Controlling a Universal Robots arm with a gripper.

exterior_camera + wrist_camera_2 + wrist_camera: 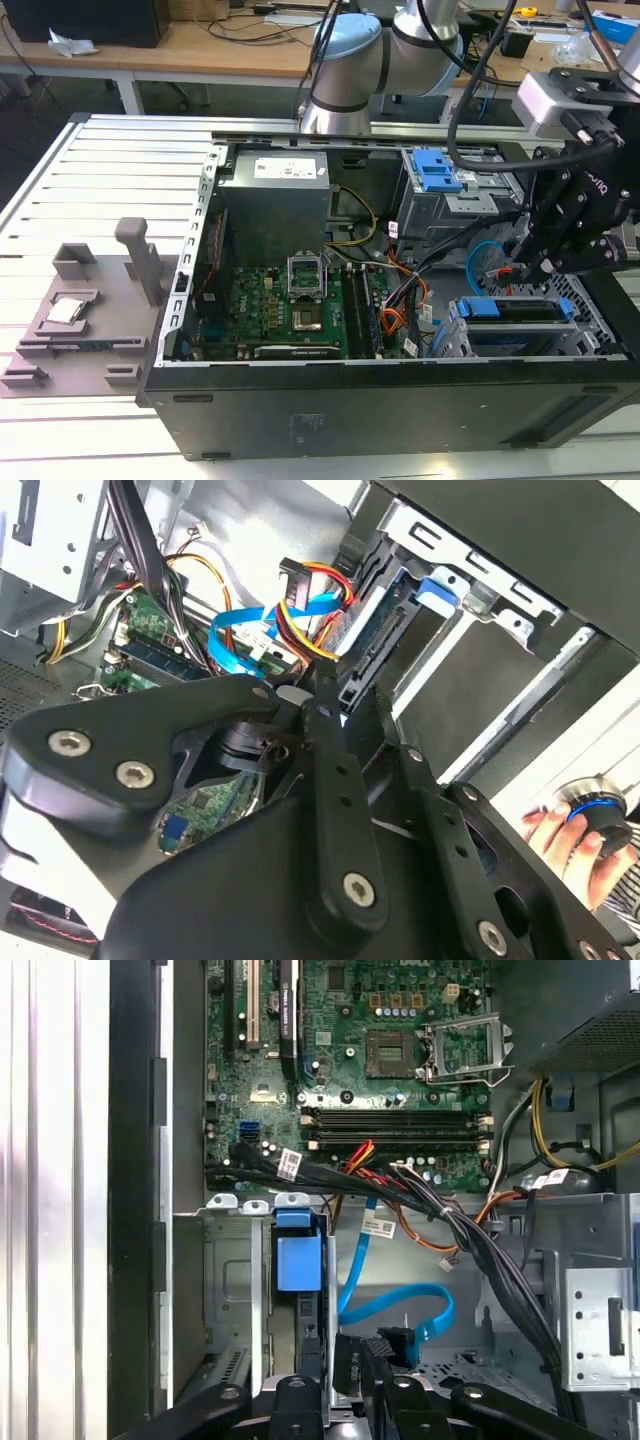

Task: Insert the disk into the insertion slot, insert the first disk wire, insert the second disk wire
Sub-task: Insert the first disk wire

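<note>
The disk (520, 312) sits in its blue carrier (298, 1260) inside the insertion slot (458, 338), the low grey cage at the case's front corner on the exterior view's right. My gripper (515, 268) hovers just above the disk's wire end. It looks shut on the black connector of a blue flat wire (400, 1305), whose loop trails toward the motherboard. In the second wrist view the gripper (315, 695) is close to the disk's connector edge (375, 645). A black plug on red, yellow and black wires (300, 575) hangs free beside it.
The taller grey cage with a blue latch (436, 170) stands behind the slot. Black cable bundles (470, 1240) cross between motherboard (300, 300) and cages. A grey fixture (90, 300) lies on the slatted table at the exterior view's left. A person's hand (560, 830) holds a knob outside the case.
</note>
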